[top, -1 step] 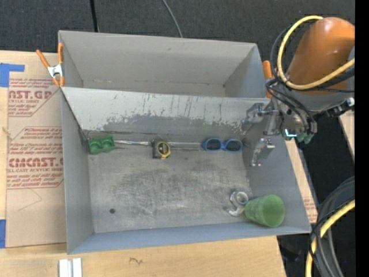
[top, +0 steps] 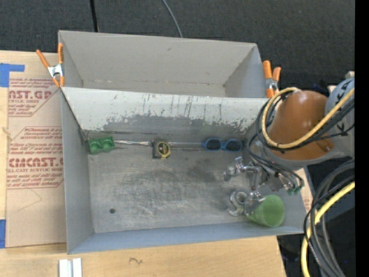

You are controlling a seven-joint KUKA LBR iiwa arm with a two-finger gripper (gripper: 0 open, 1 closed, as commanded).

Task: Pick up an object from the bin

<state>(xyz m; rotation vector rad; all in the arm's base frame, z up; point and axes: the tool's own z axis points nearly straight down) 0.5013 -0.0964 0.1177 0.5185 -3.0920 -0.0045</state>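
1 green cup lies on its side just front-right of the claw, seemingly touching the nearer finger. We read the claw as released: fingers spread, nothing between them. Risk we note: the cup sits outside the gap, so closing here could nudge it and roll it away.

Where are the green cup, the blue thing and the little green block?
Green cup (top: 270,211): camera view, on the cup's side wall.
Blue thing (top: 213,145): camera view, on its left rounded part.
Little green block (top: 101,146): camera view, on the middle of the block.
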